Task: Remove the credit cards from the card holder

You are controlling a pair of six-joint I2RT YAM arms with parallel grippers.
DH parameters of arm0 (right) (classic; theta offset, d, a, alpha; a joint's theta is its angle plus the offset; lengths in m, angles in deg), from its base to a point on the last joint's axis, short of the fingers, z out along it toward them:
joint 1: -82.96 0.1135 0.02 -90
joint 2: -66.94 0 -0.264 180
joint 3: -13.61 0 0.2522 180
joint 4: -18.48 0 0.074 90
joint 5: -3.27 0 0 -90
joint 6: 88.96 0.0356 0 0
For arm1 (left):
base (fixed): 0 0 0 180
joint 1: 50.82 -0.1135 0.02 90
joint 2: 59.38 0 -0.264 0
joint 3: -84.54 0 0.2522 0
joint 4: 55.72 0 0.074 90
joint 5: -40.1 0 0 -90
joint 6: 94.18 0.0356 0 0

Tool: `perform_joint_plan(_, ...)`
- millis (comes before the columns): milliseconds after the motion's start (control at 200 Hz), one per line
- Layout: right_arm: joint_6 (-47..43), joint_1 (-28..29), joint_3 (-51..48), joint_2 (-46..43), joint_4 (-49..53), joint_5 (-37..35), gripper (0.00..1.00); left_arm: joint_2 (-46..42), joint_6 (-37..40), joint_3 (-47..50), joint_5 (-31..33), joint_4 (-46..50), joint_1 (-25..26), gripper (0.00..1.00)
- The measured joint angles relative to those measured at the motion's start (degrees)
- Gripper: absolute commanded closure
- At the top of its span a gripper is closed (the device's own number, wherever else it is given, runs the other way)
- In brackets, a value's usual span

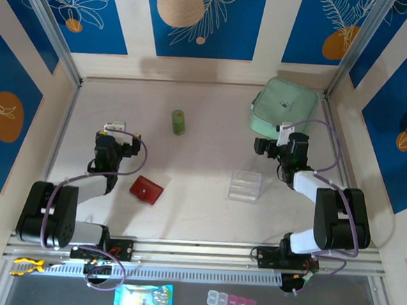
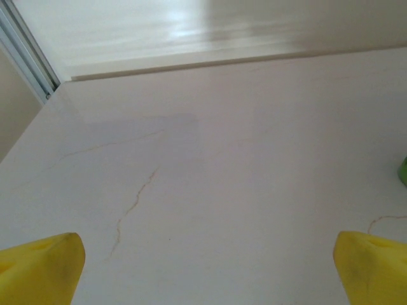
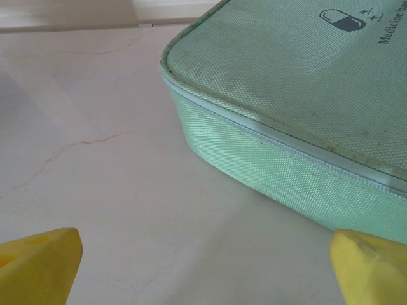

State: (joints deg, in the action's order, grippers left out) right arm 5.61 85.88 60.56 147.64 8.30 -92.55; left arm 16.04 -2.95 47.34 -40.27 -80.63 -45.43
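Left claw [image 2: 206,273] and right claw [image 3: 203,273] both spread wide, nothing held. Red card holder [image 1: 147,190] flat on surface [image 1: 203,152], 5 o'clock from left claw. Mint-green pouch [image 3: 286,95] at right claw's 12 o'clock.

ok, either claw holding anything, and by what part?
Nothing held. Left claw and right claw both open, empty; card holder lies on the table, untouched.

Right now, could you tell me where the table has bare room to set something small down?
Bare: the middle stretch between the red card holder and the clear box, and the far-left area beyond the left hand, left of the green bottle. Crowded: the far-right corner, where the mint-green pouch lies before the right hand.
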Motion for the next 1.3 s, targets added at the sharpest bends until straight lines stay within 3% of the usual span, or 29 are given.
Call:
perform_joint_plan(410, 3.63, 4.83, 1.70, -12.20, 25.73, -1.60, 0.05, -12.68, -9.79, -10.43, -4.76, 29.51, 0.04, 0.00)
perform_joint_plan(780, 11.23, 11.34, 3.06, -19.87, 44.37, -5.14, 0.13, -17.88, -11.41, -21.46, -6.43, 53.90, 0.04, 0.00)
perform_joint_plan(1070, 18.67, 10.67, 8.57, -17.68, 53.99, -6.51, 0.30, -16.09, -9.31, -23.69, -9.03, 58.53, 0.04, 0.00)
perform_joint_plan(1301, 22.97, 10.56, 9.90, -13.84, 57.90, -5.97, 0.52, -13.35, -8.17, -24.30, -8.98, 61.57, 0.02, 0.00)
